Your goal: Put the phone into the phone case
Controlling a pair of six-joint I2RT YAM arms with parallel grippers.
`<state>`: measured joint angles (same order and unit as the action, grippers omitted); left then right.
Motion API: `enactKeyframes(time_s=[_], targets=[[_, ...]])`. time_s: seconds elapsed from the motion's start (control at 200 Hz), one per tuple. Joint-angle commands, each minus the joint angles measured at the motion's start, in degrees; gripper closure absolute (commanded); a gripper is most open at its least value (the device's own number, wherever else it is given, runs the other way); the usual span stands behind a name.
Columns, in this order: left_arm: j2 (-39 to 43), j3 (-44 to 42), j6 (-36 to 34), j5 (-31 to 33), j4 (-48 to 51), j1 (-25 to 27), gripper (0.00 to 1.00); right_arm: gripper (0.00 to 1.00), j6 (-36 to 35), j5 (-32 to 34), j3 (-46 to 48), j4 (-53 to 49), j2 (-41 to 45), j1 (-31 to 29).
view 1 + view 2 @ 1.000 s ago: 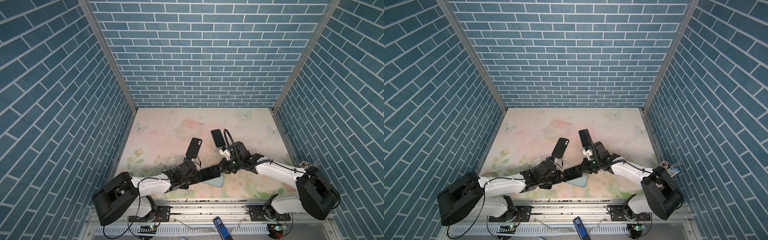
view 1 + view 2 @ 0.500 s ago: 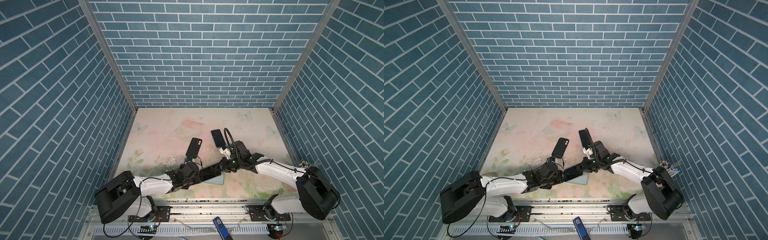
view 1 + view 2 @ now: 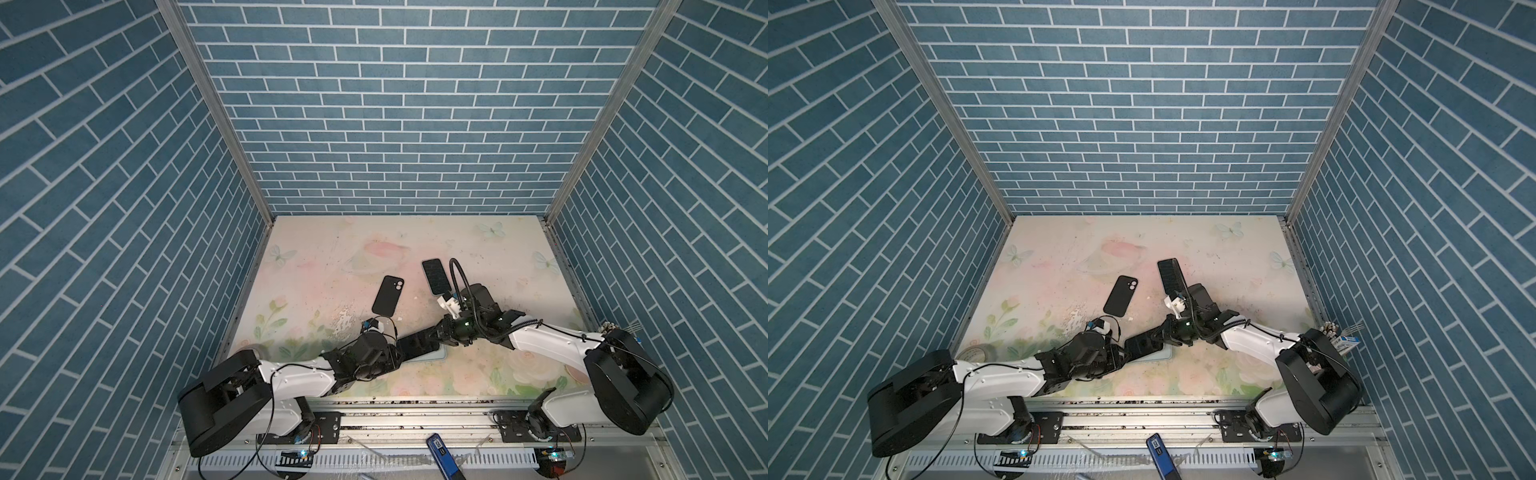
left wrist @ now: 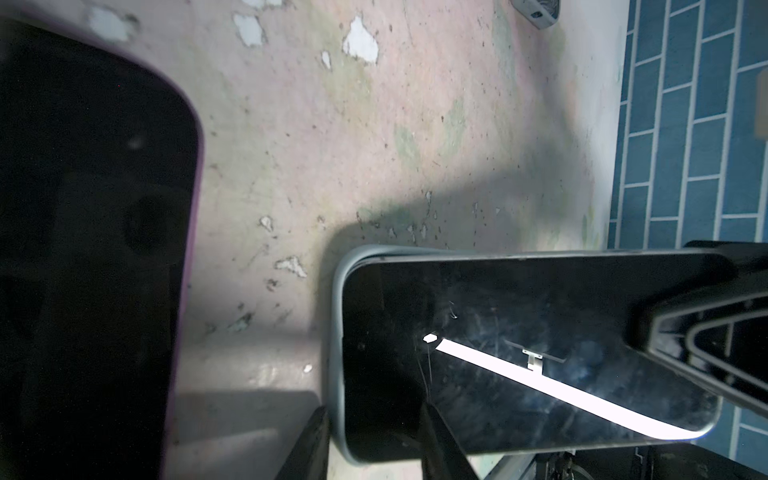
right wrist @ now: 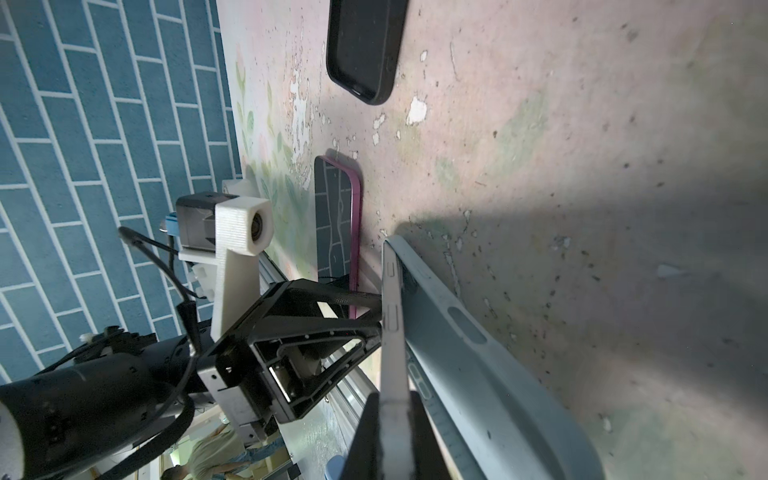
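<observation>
Both claws (image 3: 419, 343) on phone (image 3: 417, 344)

Pale blue-grey phone case (image 5: 478, 353), black-screened phone (image 4: 519, 353), pastel floral table (image 3: 332, 249), blue brick-patterned walls (image 3: 395, 104).

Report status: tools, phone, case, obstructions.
Right tool shut on phone edge, tilting it into grey case. Left tool part open at the case's end. Black case, second phone lie clear.

Both top views looked steeply down from high at the six o'clock edge, sharing the whole table (image 3: 478, 249). Each wrist camera sat close above the phone (image 4: 519, 353), facing the other: left toward three o'clock, right toward nine.
</observation>
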<state>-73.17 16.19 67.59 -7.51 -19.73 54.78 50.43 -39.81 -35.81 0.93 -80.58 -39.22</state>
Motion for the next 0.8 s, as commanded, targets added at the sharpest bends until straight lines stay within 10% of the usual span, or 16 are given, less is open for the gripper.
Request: enactKeyframes(time_s=[0.0,0.795], targets=[[-0.7,0.2,1.1,-5.7,-6.2,0.4,0.63,1.00,4.6,-4.0,0.9,3.9,-1.3,-1.0],[11.2,-0.1,-2.7,-8.7,7.7,-8.0,0.63,1.00,-6.3,3.3,-1.1,-10.6,-0.8,-0.5]])
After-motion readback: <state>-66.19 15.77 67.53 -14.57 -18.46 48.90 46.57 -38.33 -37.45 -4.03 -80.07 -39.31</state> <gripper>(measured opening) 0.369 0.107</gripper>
